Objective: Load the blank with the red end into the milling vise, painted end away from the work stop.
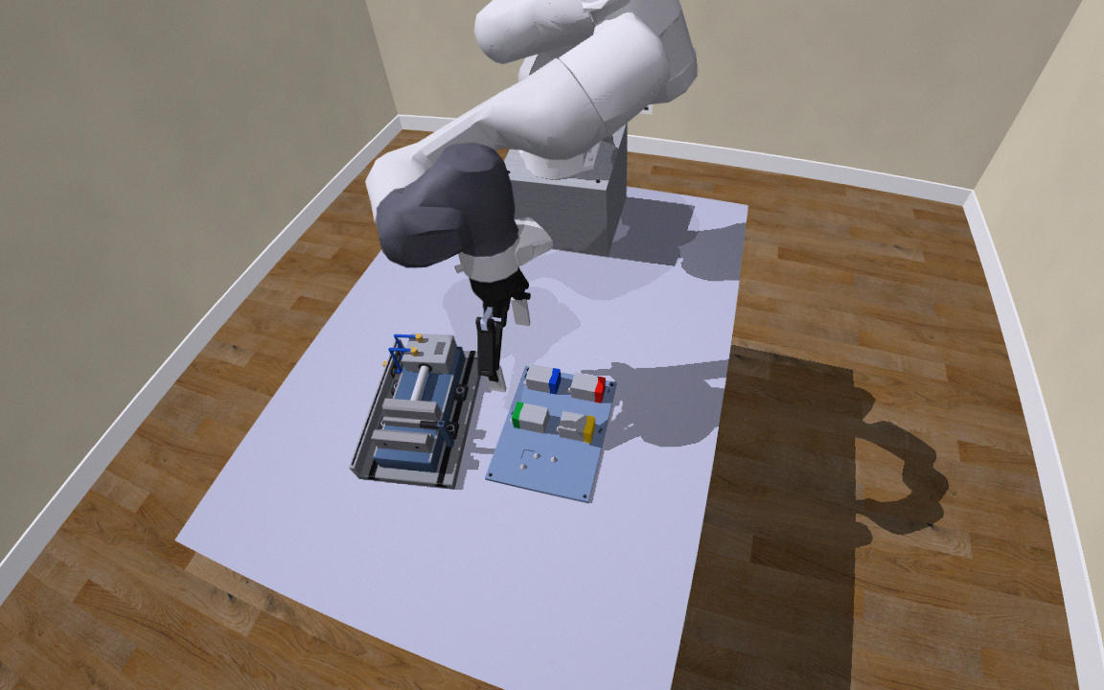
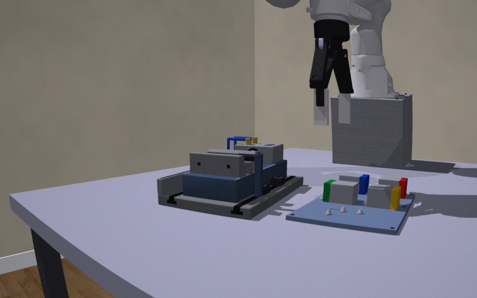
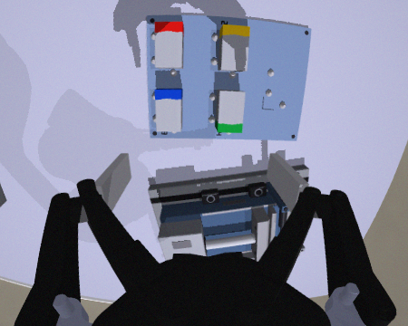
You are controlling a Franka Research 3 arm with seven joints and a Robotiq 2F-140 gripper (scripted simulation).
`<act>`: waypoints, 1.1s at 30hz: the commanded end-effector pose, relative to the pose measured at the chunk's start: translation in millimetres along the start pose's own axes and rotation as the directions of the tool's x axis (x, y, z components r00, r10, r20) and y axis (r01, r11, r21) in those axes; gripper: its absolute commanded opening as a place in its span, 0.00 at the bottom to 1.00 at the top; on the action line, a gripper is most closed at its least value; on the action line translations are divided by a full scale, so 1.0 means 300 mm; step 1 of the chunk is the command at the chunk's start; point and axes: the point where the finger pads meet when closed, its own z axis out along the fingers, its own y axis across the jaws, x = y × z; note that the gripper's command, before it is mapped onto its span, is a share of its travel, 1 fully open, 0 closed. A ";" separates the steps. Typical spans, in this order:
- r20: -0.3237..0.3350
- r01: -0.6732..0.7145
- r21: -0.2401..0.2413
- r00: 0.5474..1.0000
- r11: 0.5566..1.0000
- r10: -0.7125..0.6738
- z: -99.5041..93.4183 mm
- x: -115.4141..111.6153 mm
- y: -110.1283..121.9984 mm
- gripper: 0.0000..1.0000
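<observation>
I have the gripper spread wide, holding nothing, high over the table; red-ended blank lies ahead-left on the infeed plate, vise directly beneath.

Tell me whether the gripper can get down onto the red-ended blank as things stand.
Probably yes. The gripper hangs open and empty, high above the table. The red-ended blank lies uncovered on the infeed plate, with a gap to the blue-ended blank beside it.

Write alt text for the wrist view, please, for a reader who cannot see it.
The open black gripper hangs empty above a grey and blue milling vise. Beyond it, a light blue infeed plate carries four grey blanks with red, yellow, blue and green ends.
</observation>
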 end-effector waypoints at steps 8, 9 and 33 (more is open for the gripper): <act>0.000 0.000 0.000 1.000 1.000 0.000 0.000 0.000 0.000 1.00; 0.000 0.000 0.000 1.000 1.000 0.000 0.000 0.000 0.000 1.00; -0.001 0.000 -0.003 1.000 1.000 0.000 -0.149 0.075 0.008 1.00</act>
